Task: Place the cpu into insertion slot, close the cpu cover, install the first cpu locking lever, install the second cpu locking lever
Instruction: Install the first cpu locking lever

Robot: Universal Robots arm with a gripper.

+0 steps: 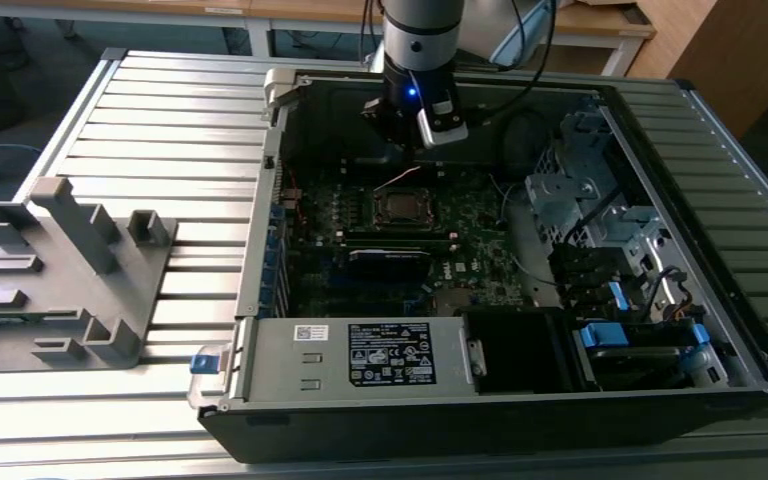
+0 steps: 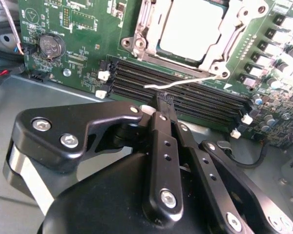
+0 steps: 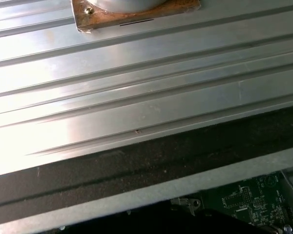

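Slats of bare aluminium make up the worktop (image 1: 171, 110). Near its edge at the exterior view's left stands a grey moulded plastic fixture (image 1: 71, 270) with upright posts. Beside it, across the worktop's middle, lies an open black computer case (image 1: 491, 425). A labelled grey metal power-supply box (image 1: 371, 355) fills the case's near corner, and a green motherboard (image 1: 478, 240) lies flat behind it.

Near the motherboard's centre sits the insertion slot (image 1: 402, 207), a small square dark socket with a metal rim. In the second wrist view the cpu (image 2: 193, 29), a flat square chip with a dull silver top, already lies in that socket. The cpu cover (image 2: 147, 19), a thin metal frame with a cut-out centre, appears to lie down around it. A thin silver wire locking lever (image 2: 185, 81) runs along the socket's edge and looks unlatched, though I cannot be sure.

The black linkage gripper (image 2: 163, 100) hangs over the long black memory slots (image 2: 195, 100), just short of the lever. Its fingers are together, with nothing visible between them.

At the case's far edge on the exterior view's right stands a silver metal drive cage (image 1: 564, 190).

As I judge it, the springy lever could slip off the narrow fingertips and snap back. A push off its line could knock the white clips on the memory slots. Uneven pressure on the cover could harm the socket beneath.
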